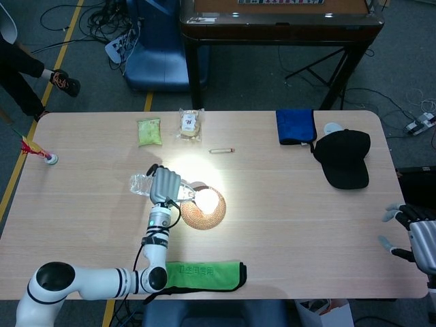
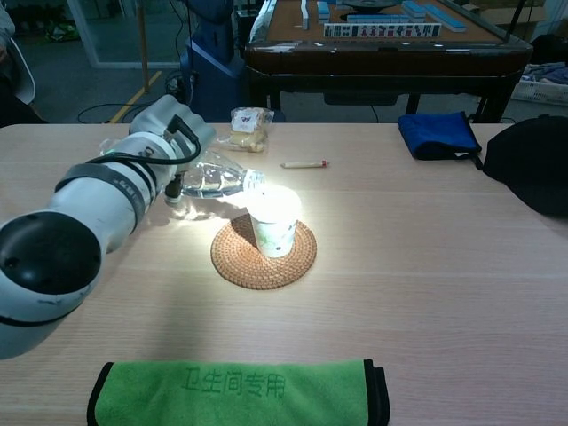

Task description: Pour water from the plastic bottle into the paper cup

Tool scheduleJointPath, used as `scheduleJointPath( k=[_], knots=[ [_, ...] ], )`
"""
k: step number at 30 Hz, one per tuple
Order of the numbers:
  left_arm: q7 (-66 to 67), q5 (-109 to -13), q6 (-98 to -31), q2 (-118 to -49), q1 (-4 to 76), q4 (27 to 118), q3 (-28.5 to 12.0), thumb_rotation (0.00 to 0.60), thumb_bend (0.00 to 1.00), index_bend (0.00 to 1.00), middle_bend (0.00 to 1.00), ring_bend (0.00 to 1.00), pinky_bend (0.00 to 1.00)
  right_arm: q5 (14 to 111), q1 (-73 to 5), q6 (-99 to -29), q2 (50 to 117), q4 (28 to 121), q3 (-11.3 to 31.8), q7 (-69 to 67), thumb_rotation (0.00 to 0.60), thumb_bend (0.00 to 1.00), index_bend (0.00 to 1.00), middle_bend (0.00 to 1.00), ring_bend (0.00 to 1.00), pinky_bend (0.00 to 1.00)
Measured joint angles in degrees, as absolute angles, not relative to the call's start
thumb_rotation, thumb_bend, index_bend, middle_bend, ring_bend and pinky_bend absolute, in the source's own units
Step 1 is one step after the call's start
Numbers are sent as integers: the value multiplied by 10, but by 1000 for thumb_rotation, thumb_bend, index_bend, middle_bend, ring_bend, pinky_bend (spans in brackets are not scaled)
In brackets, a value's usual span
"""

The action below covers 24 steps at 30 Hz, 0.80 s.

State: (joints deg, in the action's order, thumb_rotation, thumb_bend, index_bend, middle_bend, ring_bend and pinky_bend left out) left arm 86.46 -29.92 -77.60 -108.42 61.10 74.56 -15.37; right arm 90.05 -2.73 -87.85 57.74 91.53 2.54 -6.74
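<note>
Green cloth (image 2: pixel 235 390) at near edge. Paper cup (image 2: pixel 273 220) upright on woven coaster (image 2: pixel 264 256). Left hand (image 2: pixel 169 129) grasps plastic bottle (image 2: pixel 217 180), tipped, mouth at cup rim. Risk: overshoot spills or topples light cup. Right hand (image 1: pixel 417 235) released, idle.

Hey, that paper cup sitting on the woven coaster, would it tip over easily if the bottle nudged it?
Probably yes. The paper cup is thin-walled and narrows toward its base, so it looks light and tippy. The bottle mouth sits right at its rim, so a nudge would land high. The woven coaster may add some grip.
</note>
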Motion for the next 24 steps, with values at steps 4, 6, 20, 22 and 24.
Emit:
scheduleJointPath(
  k=[4, 6, 20, 22, 24],
  knots=[
    [872, -304, -784, -1089, 614, 739, -151, 600, 26, 712, 813, 554, 641, 901, -27, -878, 577, 915, 25, -67, 600, 191, 491, 340, 356, 426],
    [876, -305, -785, -1091, 615, 736, -150, 600, 27, 712, 813, 554, 641, 902, -27, -880, 577, 915, 25, -68, 600, 191, 491, 340, 356, 426],
    [884, -314, -787, -1100, 611, 721, -143, 600, 27, 712, 813, 555, 643, 900, -28, -875, 577, 914, 24, -68, 600, 191, 491, 340, 356, 426],
    [885, -315, -787, -1100, 610, 721, -142, 600, 27, 712, 814, 555, 643, 900, -29, -874, 578, 914, 24, -68, 600, 191, 491, 339, 356, 426],
    [887, -316, -788, -1101, 609, 721, -142, 600, 26, 712, 814, 555, 643, 900, -29, -874, 578, 914, 24, -68, 600, 191, 491, 339, 356, 426]
  ],
)
